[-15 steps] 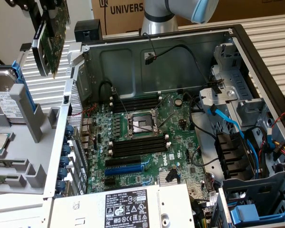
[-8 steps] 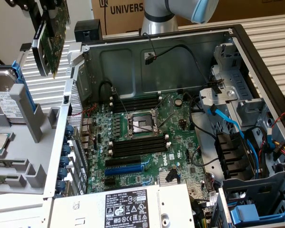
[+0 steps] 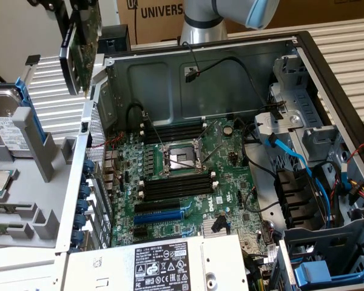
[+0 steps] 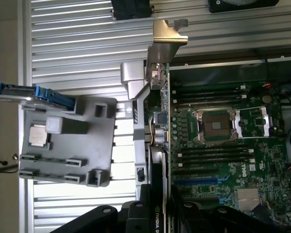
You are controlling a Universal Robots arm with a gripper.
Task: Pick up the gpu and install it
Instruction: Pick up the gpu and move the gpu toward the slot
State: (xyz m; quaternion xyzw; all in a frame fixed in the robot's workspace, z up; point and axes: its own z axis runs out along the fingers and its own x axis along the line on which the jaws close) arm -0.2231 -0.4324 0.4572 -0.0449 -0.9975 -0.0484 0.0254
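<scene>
The gpu (image 3: 83,43) hangs in the air above the rear left corner of the open computer case (image 3: 206,79), standing on edge. Its green board and black shroud show, with the top end going up out of the picture. My gripper (image 3: 79,6) is shut on that top end. In the wrist view the gpu (image 4: 158,126) is seen edge-on between my fingers (image 4: 144,208), its silver end bracket (image 4: 166,39) pointing away. The card lines up roughly over the case's rear wall beside the green motherboard (image 3: 188,176).
The motherboard carries a processor socket (image 3: 181,159), black memory slots and blue and black expansion slots (image 3: 161,215). A power supply (image 3: 164,260) sits at the case's near edge, with drive bays and cables at the exterior view's right. A grey holder (image 3: 24,194) and a hard drive (image 3: 6,118) stand outside, on the left.
</scene>
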